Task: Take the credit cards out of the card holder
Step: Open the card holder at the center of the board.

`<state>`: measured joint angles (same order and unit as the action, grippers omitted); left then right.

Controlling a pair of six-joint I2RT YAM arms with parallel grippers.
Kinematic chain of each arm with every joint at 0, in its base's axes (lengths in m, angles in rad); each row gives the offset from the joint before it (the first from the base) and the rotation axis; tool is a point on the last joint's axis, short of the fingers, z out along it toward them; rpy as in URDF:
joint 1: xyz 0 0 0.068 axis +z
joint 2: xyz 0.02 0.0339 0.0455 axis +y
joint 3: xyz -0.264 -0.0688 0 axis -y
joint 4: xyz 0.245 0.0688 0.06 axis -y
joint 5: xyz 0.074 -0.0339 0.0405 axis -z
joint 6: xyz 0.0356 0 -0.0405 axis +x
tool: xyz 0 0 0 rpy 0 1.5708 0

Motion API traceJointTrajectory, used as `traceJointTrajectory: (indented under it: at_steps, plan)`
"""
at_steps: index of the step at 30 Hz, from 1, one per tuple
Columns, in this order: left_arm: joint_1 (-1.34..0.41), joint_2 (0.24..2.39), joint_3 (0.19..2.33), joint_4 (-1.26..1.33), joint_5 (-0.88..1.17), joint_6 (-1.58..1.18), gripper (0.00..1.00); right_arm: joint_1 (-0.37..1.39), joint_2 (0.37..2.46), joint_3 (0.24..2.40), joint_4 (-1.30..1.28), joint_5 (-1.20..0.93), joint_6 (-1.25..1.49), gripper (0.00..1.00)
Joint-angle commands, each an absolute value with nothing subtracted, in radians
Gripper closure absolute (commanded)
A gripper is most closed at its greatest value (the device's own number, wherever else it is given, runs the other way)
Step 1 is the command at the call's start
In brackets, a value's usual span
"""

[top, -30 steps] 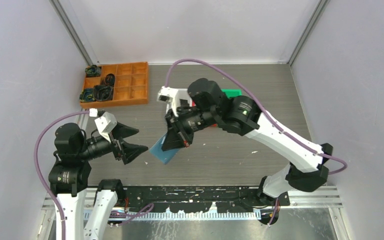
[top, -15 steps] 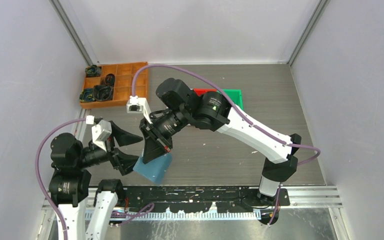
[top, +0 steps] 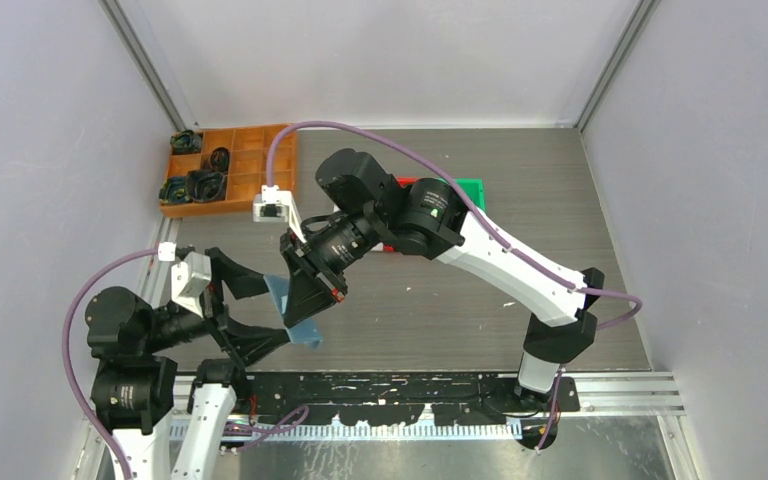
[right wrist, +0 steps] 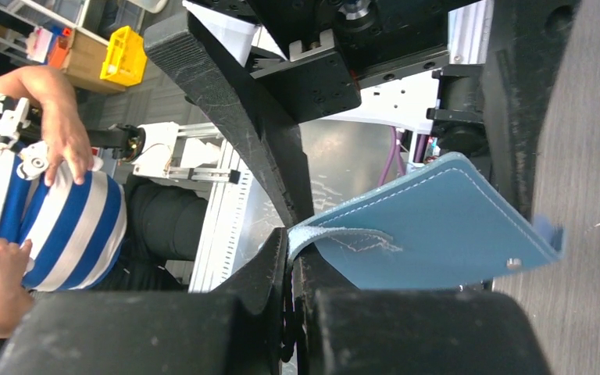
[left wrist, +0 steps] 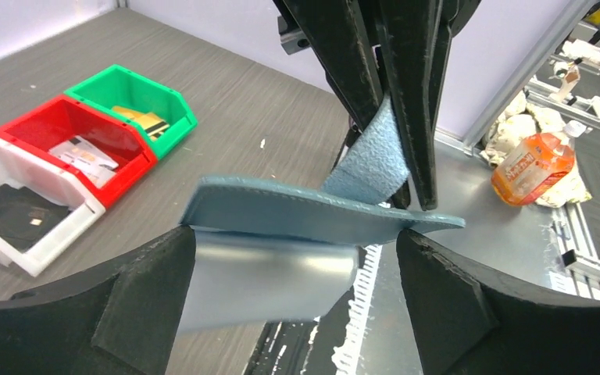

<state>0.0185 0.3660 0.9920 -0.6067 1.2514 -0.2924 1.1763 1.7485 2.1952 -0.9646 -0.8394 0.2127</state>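
Observation:
My right gripper [top: 307, 308] is shut on a flap of the teal-blue card holder [top: 303, 330] and holds it in the air over the near left of the table. The right wrist view shows that flap pinched between the right gripper [right wrist: 291, 244] jaws, with the rest of the card holder [right wrist: 437, 226] spread beyond them. My left gripper [left wrist: 297, 293] is open, one finger on either side of the card holder [left wrist: 312, 211]. A pale silvery credit card [left wrist: 269, 277] sticks out below the holder, between those fingers. In the top view the left gripper [top: 276, 312] straddles the holder's edge.
A green bin [left wrist: 133, 98] with cards in it, a red bin [left wrist: 70, 137] with papers and a white bin [left wrist: 23, 207] with a dark item stand in a row mid-table. An orange compartment tray [top: 230, 168] sits at the far left. The metal rail [top: 410, 385] runs along the near edge.
The right arm swung left and carried the card holder to the left gripper. The left gripper opened wider, drew back a little and now spans the holder's edge.

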Motion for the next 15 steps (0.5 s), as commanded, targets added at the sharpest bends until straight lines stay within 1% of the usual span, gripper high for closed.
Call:
traceJointTrajectory:
  at_steps: [1, 5, 9, 12, 15]
  plan:
    - [0.031, 0.375, 1.002, -0.494, 1.220, -0.356, 0.00, 1.189, 1.756, 2.237, -0.890, -0.930, 0.243, 0.99]
    - [0.032, 0.364, 0.986, -0.494, 1.156, -0.279, 0.00, 1.203, 1.764, 2.237, -0.852, -0.963, 0.270, 0.99]
    - [0.037, 0.348, 0.980, -0.532, 1.096, -0.132, 0.00, 1.207, 1.750, 2.223, -0.842, -0.971, 0.275, 0.99]
    - [0.041, 0.353, 0.987, -0.535, 1.110, -0.117, 0.00, 1.212, 1.735, 2.192, -0.796, -0.993, 0.304, 0.99]
    - [0.043, 0.369, 1.011, -0.525, 1.139, -0.159, 0.00, 1.211, 1.731, 2.180, -0.784, -1.009, 0.314, 0.99]
